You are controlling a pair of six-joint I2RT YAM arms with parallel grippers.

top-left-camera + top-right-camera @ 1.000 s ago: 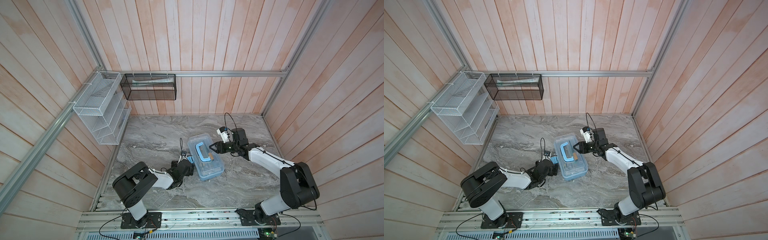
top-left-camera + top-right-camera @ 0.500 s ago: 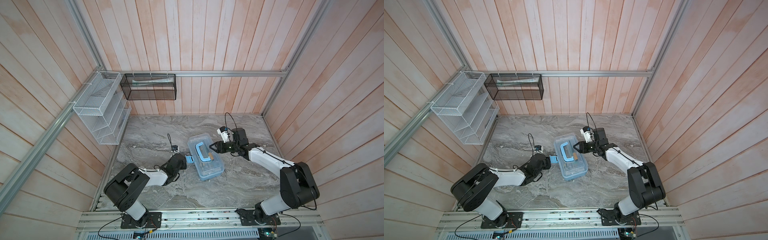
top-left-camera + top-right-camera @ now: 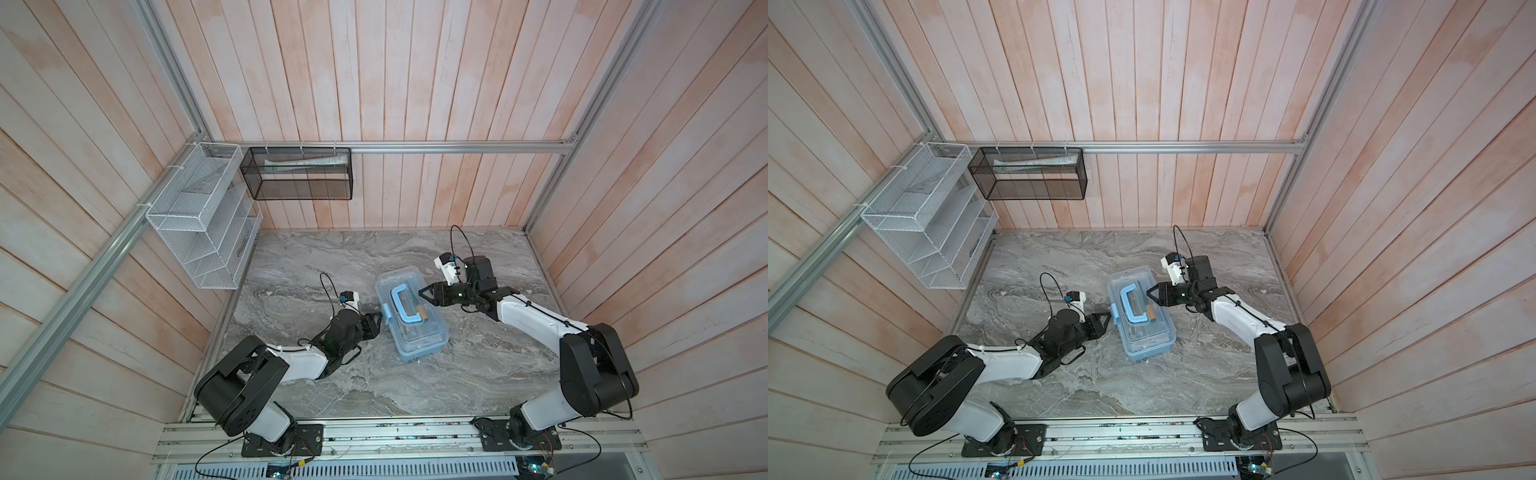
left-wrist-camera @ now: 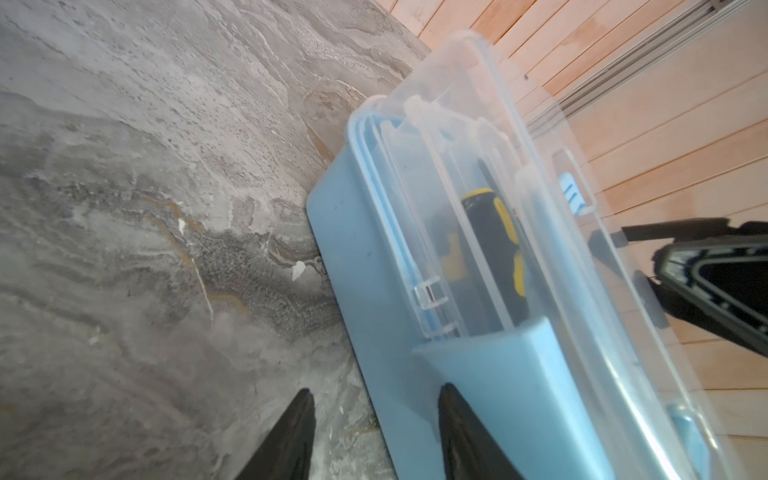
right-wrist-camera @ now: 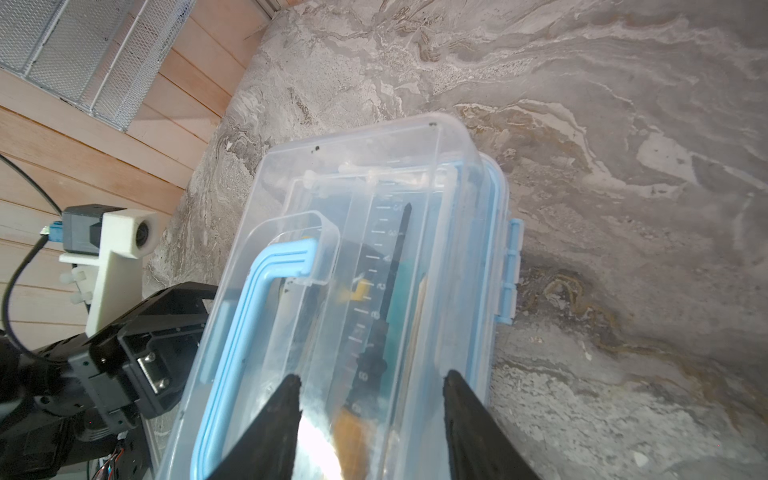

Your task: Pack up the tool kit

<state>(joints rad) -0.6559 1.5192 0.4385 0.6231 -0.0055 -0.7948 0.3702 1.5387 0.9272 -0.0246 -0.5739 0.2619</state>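
Left claw [image 3: 376, 322] returned, tool kit [image 3: 419, 336] just beside

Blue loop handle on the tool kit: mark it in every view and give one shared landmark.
Top view: handle near the middle.
Top view: handle just left of middle.
Left wrist: only its ribbed end, behind the clear lid.
Right wrist: most of the loop, beside the right gripper.
Shared landmark: the grey marble table.

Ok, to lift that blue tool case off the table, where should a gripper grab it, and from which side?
Probably the blue loop handle atop the tool kit, from above, jaws across its long bar. It lies flat, so it may need tipping up; the body looks too wide to pinch.
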